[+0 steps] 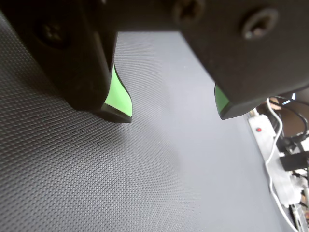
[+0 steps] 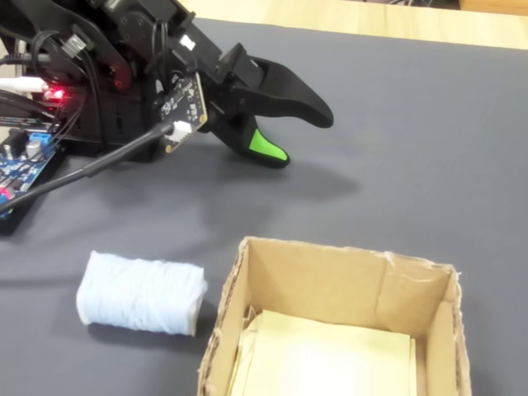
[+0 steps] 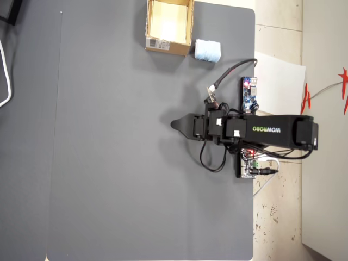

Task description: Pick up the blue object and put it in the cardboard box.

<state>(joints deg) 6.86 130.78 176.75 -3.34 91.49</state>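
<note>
I see gripper (image 2: 307,137) jaws spread wide, empty | blue object (image 2: 140,293) just beside cardboard box (image 2: 330,285) near mat (image 3: 119,163) edge | bare mat around gripper

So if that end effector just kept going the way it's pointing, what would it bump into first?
Probably only the dark mat. The open end effector points away from the cardboard box and blue object; its tips slant downward.
</note>
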